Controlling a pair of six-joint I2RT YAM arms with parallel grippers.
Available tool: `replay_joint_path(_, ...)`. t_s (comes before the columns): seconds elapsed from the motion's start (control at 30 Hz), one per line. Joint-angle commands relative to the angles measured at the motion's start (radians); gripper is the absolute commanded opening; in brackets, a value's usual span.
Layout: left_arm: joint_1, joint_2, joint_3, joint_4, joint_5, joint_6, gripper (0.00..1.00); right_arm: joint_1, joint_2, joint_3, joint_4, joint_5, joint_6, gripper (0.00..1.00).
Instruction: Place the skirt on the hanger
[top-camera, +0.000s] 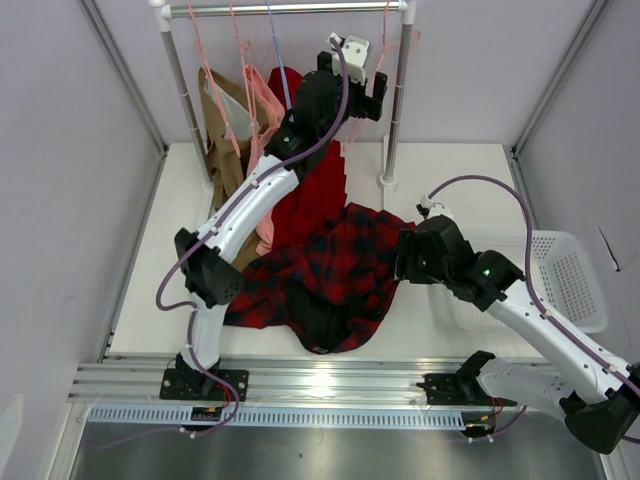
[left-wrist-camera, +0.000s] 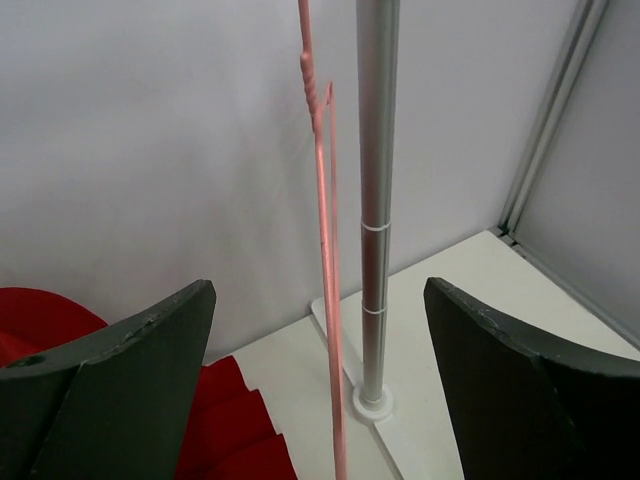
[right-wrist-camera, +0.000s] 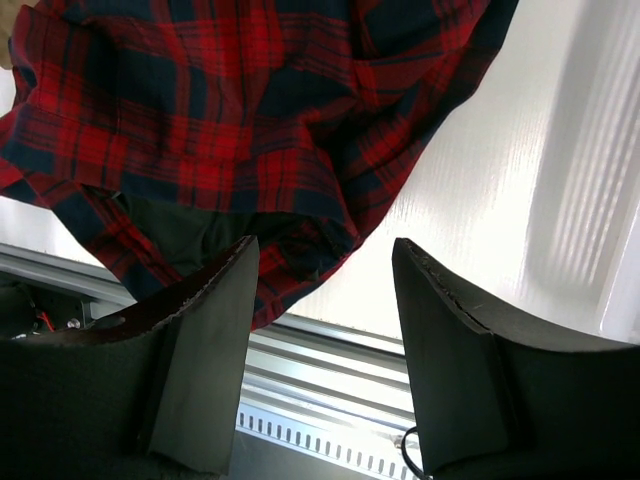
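- Because the tartan skirt (right-wrist-camera: 250, 130) is soft and floppy, pinch its edge firmly.
- Left gripper (left-wrist-camera: 318, 290): spread wide, facing the thin pink hanger (left-wrist-camera: 327, 300).
- Right gripper (right-wrist-camera: 325, 245): spread, holding nothing.

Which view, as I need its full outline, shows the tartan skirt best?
Top external: nearly the whole skirt lies crumpled on the table. The right wrist view shows only a close patch; the left wrist view shows none.
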Motion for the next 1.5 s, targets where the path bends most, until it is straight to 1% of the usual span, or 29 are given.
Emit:
replay_joint_path(0.0,-0.003,0.045,0.082,0.02,-0.041,0.04,0.92,-0.01,-0.02,0.057,-0.018,0.012,-0.038,0.61)
replay_joint_path(0.2,-0.003,0.079,0.061,0.034,-0.044,0.021,0.89,-0.022,-0.021,0.046,-0.012,0.013,-0.058,0.6)
replay_joint_path(0.3,-0.003,0.083,0.053,0.036,-0.047,0.018,0.86,-0.025,-0.02,0.037,-0.01,0.016,-0.063,0.57)
replay_joint_path(0.53,-0.004,0.079,0.063,0.052,-0.048,0.021,0.73,-0.041,-0.031,0.017,-0.001,0.012,-0.075,0.54)
replay_joint_path(0.6,-0.003,0.086,0.076,0.045,-0.05,0.027,0.66,-0.048,-0.031,0.017,-0.001,0.009,-0.078,0.54)
replay_joint_path(0.67,-0.003,0.092,0.083,0.039,-0.048,0.035,0.61,-0.054,-0.032,0.019,0.0,0.002,-0.084,0.54)
replay_joint_path(0.7,-0.003,0.094,0.083,0.04,-0.05,0.038,0.56,-0.057,-0.032,0.019,0.0,-0.001,-0.087,0.54)
replay_joint_path(0.77,-0.001,0.094,0.081,0.04,-0.05,0.04,0.5,-0.064,-0.032,0.02,-0.001,-0.007,-0.092,0.54)
replay_joint_path(0.8,-0.001,0.094,0.081,0.042,-0.047,0.04,0.44,-0.068,-0.032,0.022,-0.003,-0.008,-0.093,0.54)
replay_joint_path(0.87,-0.001,0.094,0.086,0.043,-0.039,0.041,0.35,-0.071,-0.032,0.023,-0.003,-0.013,-0.098,0.53)
replay_joint_path(0.9,-0.001,0.094,0.092,0.043,-0.034,0.041,0.25,-0.073,-0.032,0.025,-0.003,-0.011,-0.098,0.53)
replay_joint_path(0.97,-0.001,0.091,0.102,0.042,-0.03,0.043,0.16,-0.076,-0.031,0.025,-0.003,-0.014,-0.099,0.53)
replay_joint_path(1.0,-0.001,0.089,0.106,0.043,-0.027,0.043,0.08,-0.074,-0.032,0.025,-0.004,-0.018,-0.101,0.53)
replay_joint_path(1.07,-0.001,0.086,0.11,0.046,-0.03,0.047,0.0,-0.077,-0.032,0.025,-0.003,-0.016,-0.101,0.53)
replay_joint_path(1.3,-0.001,0.068,0.133,0.058,-0.067,0.053,0.0,-0.08,-0.024,0.028,0.0,-0.024,-0.106,0.53)
replay_joint_path(1.47,-0.003,0.042,0.142,0.068,-0.143,0.066,0.0,-0.083,-0.018,0.033,0.005,-0.03,-0.11,0.53)
